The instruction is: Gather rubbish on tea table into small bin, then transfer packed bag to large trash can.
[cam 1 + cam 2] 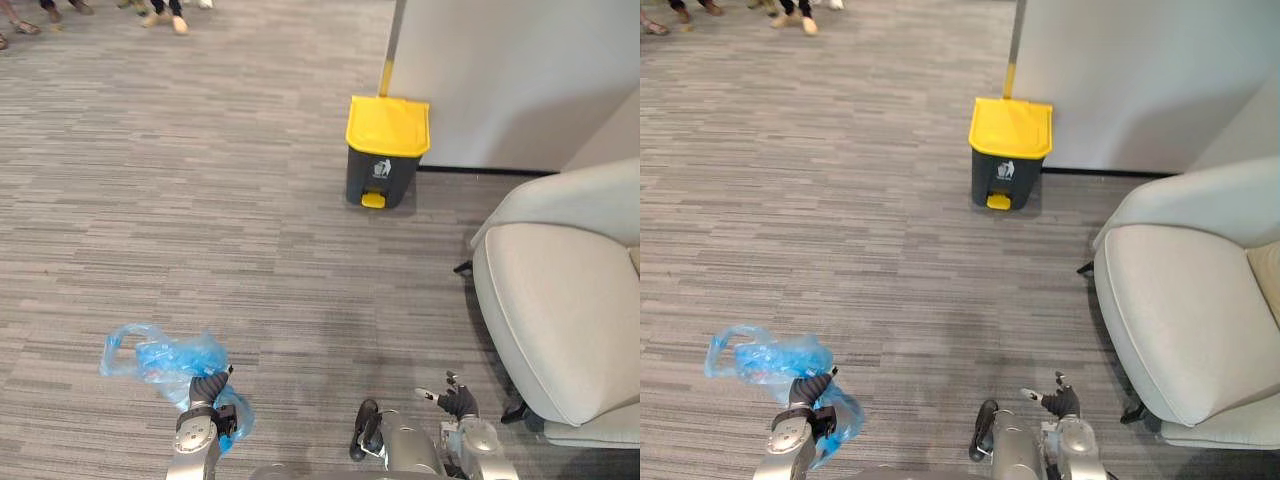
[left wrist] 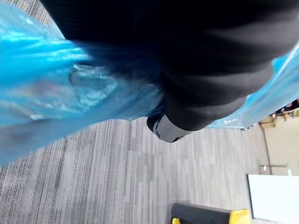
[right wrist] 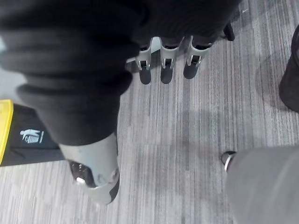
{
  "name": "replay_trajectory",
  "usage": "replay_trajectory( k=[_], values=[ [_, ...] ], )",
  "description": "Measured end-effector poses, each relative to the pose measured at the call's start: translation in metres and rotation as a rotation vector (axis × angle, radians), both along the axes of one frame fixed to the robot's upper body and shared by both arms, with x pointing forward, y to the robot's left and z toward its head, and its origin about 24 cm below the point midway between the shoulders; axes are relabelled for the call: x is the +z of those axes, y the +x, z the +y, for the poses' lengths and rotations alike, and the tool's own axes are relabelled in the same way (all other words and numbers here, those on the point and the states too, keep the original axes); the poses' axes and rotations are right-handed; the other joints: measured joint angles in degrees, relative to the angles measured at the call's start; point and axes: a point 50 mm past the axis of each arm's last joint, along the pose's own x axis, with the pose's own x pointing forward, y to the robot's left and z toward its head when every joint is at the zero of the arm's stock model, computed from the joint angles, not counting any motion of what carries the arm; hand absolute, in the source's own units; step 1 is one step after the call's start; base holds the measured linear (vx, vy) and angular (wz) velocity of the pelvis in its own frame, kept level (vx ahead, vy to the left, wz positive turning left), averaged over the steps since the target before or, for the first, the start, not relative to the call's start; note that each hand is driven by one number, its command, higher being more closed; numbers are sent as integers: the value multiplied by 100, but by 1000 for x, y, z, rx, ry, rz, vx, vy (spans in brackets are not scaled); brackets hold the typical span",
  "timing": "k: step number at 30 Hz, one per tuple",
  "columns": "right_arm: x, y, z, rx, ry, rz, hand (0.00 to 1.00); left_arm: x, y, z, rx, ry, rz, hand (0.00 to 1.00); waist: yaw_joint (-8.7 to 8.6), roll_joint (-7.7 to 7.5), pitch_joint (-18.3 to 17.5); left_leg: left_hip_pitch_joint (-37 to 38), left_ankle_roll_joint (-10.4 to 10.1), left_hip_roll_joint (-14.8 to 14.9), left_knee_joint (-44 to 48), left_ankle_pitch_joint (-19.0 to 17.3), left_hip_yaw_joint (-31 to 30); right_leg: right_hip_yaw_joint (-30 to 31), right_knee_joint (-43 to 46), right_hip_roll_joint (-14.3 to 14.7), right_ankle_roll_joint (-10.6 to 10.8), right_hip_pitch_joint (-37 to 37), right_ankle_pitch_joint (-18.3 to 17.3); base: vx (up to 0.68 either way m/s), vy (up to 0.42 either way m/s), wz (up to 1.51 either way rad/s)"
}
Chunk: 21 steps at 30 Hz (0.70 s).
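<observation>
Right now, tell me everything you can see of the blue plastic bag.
The blue plastic bag is thin, translucent, crinkled film, with faint shapes inside. It is bunched in the left hand, which grips it. The body bulges to the robot's left, and a fold trails back past the wrist. It is held over grey carpet, well short of the yellow-lidded trash can.

A grey striped carpet floor (image 1: 200,200) was shown. A dark trash can (image 1: 385,150) with a yellow lid was stood on it against a white wall (image 1: 500,80). A pale armchair (image 1: 570,300) was set right of the trash can, nearer the robot. People's shoes (image 1: 165,18) were seen far to its left.
</observation>
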Motion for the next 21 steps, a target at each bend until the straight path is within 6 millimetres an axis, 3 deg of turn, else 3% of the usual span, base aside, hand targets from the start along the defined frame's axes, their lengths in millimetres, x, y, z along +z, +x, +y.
replay_trajectory(
  k=[2, 4, 5, 6, 7, 8, 10, 12, 14, 15, 17, 19, 21],
  values=[
    [1, -1, -4, -10, -7, 2, 0, 1, 3, -4, -3, -11, -11, 100, -96, 19, 25, 70, -146, 47, 329, 297, -203, -115, -65, 3, 38, 329, -180, 375, -153, 17],
    [2, -4, -4, -9, -8, -6, 0, -2, 2, -10, -2, -36, -9, 100, -128, 60, 66, -209, -284, 260, 1588, 630, -344, -214, -390, 109, 67, 960, -275, 342, -108, 6],
    [6, 0, 0, 3, -7, -37, 0, -3, 1, -16, 1, -55, -13, 100, -89, 81, 72, -639, -284, 479, 2782, 794, -366, -147, -696, 175, 51, 1338, -296, 266, -22, -25],
    [9, 5, 3, 0, 1, -63, 0, -2, 1, -20, 2, -68, -23, 100, -19, 87, 86, -1127, -45, 643, 3664, 380, -323, -47, -907, 276, 5, 1570, -353, 250, 3, -37],
    [10, 6, 3, 0, 1, -69, 0, -1, 2, -21, 1, -71, -28, 100, 39, 129, 80, -1357, 27, 699, 3915, 228, -322, 23, -983, 303, -53, 1650, -400, 217, 41, -51],
    [13, 9, 5, -3, 8, -85, 0, 2, 4, -21, 0, -69, -45, 100, 84, 78, 105, -1742, 148, 703, 4010, 12, -272, 128, -1087, 312, -24, 1774, -431, 215, 61, -46],
    [15, 11, 11, -2, 23, -103, 0, 5, 2, -20, 6, -67, -58, 100, 202, 49, 133, -2217, 394, 669, 3488, -162, -138, 315, -1205, 302, 109, 2006, -536, 259, 116, -45],
    [14, 11, 12, -5, 27, -99, 0, 4, -4, -18, 16, -63, -49, 100, 248, 44, 188, -2455, 408, 524, 2829, -170, -151, 463, -1212, 205, 302, 2240, -663, 340, 254, -40],
    [15, 10, 7, -9, 10, -99, 0, 2, -6, -22, 21, -82, -45, 100, 288, 134, 151, -2536, 180, 329, 1446, 112, -199, 596, -1071, 79, 627, 2266, -879, 291, 264, -43],
    [15, 8, 4, -18, -4, -94, 0, 2, -5, -24, 32, -93, -51, 100, 372, 142, 144, -2426, 357, 260, 1085, 768, -84, 739, -926, 1, 830, 2256, -986, 268, 244, -29],
    [12, 6, 8, -23, 7, -82, 0, 5, -1, -22, 32, -85, -64, 100, 366, -97, 21, -2364, 471, -74, 921, 673, 105, 758, -1321, -288, 936, 2393, -887, 424, 262, -8],
    [13, 8, 8, -24, 7, -86, 0, 5, -1, -22, 34, -86, -62, 100, 361, -129, 8, -2341, 672, -216, 1097, 468, 204, 796, -1631, -437, 1124, 2612, -661, 411, 207, -11],
    [11, 6, 9, -26, 9, -74, 0, 2, -6, -23, 30, -87, -48, 100, 390, -122, 13, -1938, 692, -359, 1038, 154, 343, 956, -1079, -654, 1230, 2629, -624, 374, 175, -20]
  ],
)
